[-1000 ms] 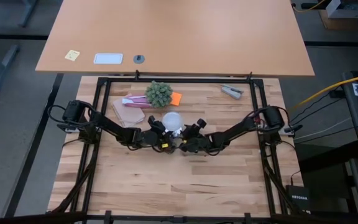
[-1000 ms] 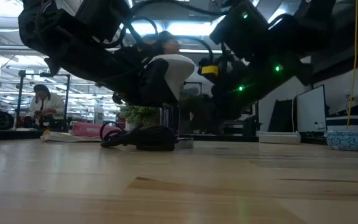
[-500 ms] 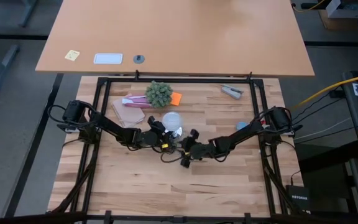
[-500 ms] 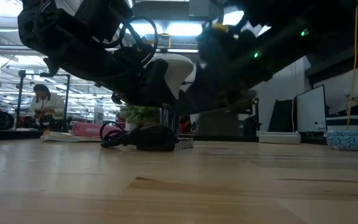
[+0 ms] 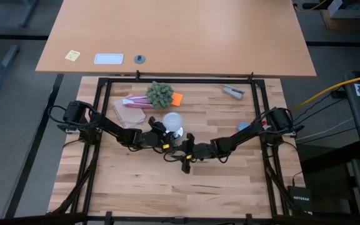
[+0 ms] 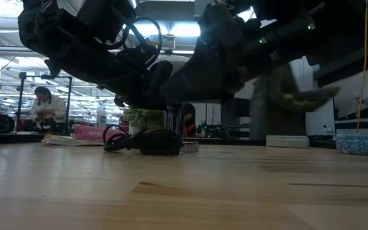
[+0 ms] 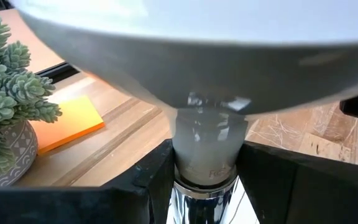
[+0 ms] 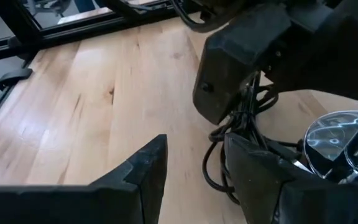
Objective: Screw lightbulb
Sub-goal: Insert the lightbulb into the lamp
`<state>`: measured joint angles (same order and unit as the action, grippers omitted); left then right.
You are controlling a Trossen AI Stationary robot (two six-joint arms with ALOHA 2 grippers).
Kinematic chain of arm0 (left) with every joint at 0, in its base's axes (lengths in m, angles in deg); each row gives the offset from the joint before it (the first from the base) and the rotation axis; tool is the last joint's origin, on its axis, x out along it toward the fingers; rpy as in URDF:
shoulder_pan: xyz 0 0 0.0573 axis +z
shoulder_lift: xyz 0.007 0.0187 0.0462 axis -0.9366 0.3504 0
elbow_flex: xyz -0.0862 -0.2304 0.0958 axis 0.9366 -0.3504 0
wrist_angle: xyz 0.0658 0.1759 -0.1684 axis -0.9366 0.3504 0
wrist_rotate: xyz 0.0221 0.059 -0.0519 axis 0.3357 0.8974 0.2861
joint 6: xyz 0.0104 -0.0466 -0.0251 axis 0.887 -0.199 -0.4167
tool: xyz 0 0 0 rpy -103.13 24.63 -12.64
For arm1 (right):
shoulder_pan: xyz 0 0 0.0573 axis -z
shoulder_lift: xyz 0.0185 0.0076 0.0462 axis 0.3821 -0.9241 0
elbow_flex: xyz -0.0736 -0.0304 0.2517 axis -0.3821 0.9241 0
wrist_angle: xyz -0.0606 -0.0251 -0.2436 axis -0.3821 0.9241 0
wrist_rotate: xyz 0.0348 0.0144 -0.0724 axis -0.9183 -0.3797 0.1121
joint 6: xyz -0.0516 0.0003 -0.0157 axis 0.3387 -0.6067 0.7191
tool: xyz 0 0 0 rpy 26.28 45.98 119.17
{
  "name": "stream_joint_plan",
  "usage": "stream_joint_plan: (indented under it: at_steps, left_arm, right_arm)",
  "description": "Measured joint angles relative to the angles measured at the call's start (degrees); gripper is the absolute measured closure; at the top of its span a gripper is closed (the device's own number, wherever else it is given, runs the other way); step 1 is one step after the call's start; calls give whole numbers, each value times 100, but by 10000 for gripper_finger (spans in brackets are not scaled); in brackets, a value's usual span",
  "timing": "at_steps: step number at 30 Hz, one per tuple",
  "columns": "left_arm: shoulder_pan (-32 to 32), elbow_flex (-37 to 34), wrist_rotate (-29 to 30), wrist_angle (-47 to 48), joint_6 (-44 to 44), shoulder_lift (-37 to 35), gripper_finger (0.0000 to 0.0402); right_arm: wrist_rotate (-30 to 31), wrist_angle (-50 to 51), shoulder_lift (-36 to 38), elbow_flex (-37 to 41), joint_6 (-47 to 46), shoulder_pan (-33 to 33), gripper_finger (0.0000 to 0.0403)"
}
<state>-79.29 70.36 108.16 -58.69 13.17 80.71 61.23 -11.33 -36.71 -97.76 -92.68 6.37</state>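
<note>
The lightbulb [image 5: 173, 119], a frosted white dome, stands upright at mid-table with its narrow neck [image 7: 205, 146] going down into a chrome socket [image 7: 204, 202]. The socket rests on the table with a black cord [image 8: 225, 155] looped beside it. My left gripper [image 5: 168, 132] is shut on the bulb from the table's left. My right gripper [image 5: 184, 156] hovers just near-side of the socket, open, with only bare wood between its fingers [image 8: 143, 171]. In the low view the right arm hides most of the bulb [image 6: 185, 61]. My left gripper pinches the lightbulb's narrow white neck [image 7: 185, 155] between its two fingers, just above the chrome socket. The fingers [image 7: 157, 171] come nearly level from the table's left, slanting slightly down. The bulb stands upright, dome up, its base in the socket.
A potted succulent [image 5: 159, 94], an orange note [image 5: 177, 99] and a pink-and-brown stack [image 5: 130, 110] lie behind the bulb. A grey tool [image 5: 233, 92] sits far right, a blue bowl [image 5: 242, 126] by the right arm. A person [image 6: 43, 105] sits in the room beyond.
My right gripper has drawn back from the bulb toward the table's near edge, rising a little and turning about its wrist. The bulb, the socket and my left gripper have stayed where they were.
</note>
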Motion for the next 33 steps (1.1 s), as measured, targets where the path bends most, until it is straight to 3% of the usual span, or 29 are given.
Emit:
stream_joint_plan:
  at_steps: [7, 16, 33]
  left_arm:
    - [0, 0, 15, -1, -13, 0, 251]
    - [2, 0, 20, 4, -79, 0, 251]
    - [13, -5, 90, 22, -57, 0, 251]
  right_arm:
    - [36, -564, -430, -3, 3, 0, 235]
    - [311, -513, -777, -6, 6, 0, 235]
    - [1501, 957, -756, -20, -457, -11, 235]
